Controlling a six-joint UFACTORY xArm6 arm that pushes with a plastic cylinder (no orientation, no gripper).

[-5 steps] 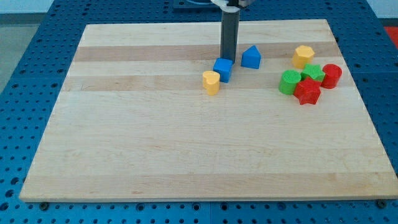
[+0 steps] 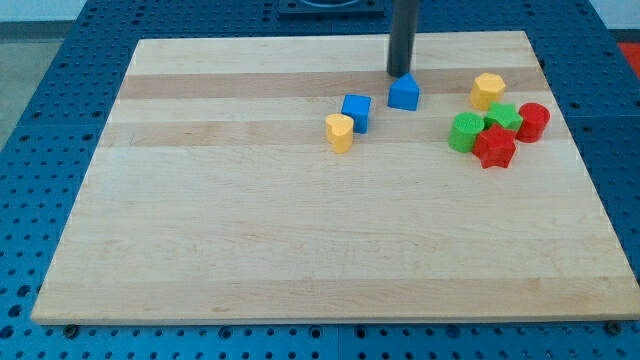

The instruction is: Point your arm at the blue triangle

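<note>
Camera view showed my tip (image 2: 401,76), a bare rod with no fingers to open or close, just above the blue triangle (image 2: 404,93) at the desk's (image 2: 250,230) upper centre, so holding there without nudging it seemed best.

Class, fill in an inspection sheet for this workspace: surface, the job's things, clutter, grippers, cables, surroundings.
Surface: wooden board, flat.
Job's things: blue triangle, upright, near the view's top.
Clutter: blue cube and yellow block left of it; yellow block, two green blocks and two red blocks clustered at the view's right.
Grippers: none; my tip sits just above the blue triangle.
Cables: nothing seen.
Surroundings: blue perforated table.
</note>
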